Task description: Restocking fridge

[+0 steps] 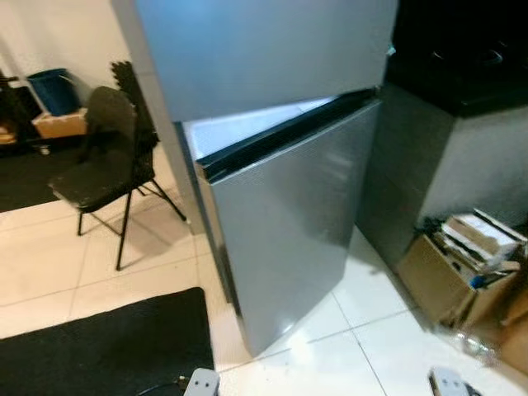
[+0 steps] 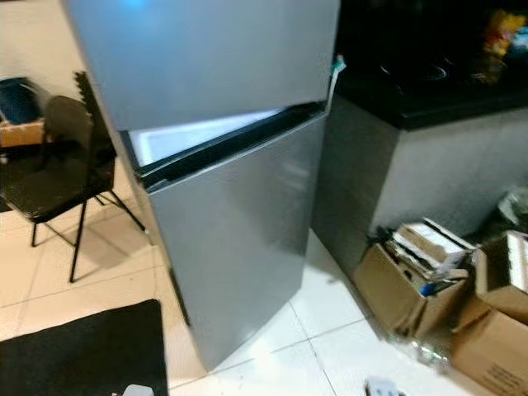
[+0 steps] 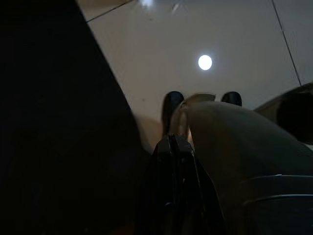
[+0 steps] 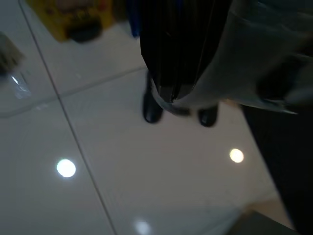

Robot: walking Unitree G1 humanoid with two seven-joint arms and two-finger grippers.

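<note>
Nearest, both arms hang low over the floor [image 1: 49, 289]. Left gripper [image 3: 202, 98] points down at pale tile beside the black mat [image 1: 107, 346]; its two black fingertips [image 3: 172, 100] are together, so the jaws are shut and hold nothing. Right gripper [image 4: 180, 113] likewise hangs over white tile, fingertips [image 4: 151, 111] together, jaws shut and empty. Ceiling lights reflect off the tile in both wrist views, which are dim and blurred.

Beyond the mat stands the fridge [image 1: 280, 231], silver, two doors. Lower door is ajar, swung out from the body, with a strip of lit white interior [image 1: 239, 128] visible above its dark top edge. Upper door [image 1: 264, 49] appears shut.

Right of the fridge, on the floor, open cardboard boxes [image 2: 412, 280] hold papers and packaging; contents cannot be identified. Behind them rises a grey cabinet with a dark tabletop [image 2: 429, 91].

Left of the fridge, further back, a black folding chair [image 1: 103, 165] stands on the tile. A blue bin [image 1: 54, 89] sits on a box near the far wall.
</note>
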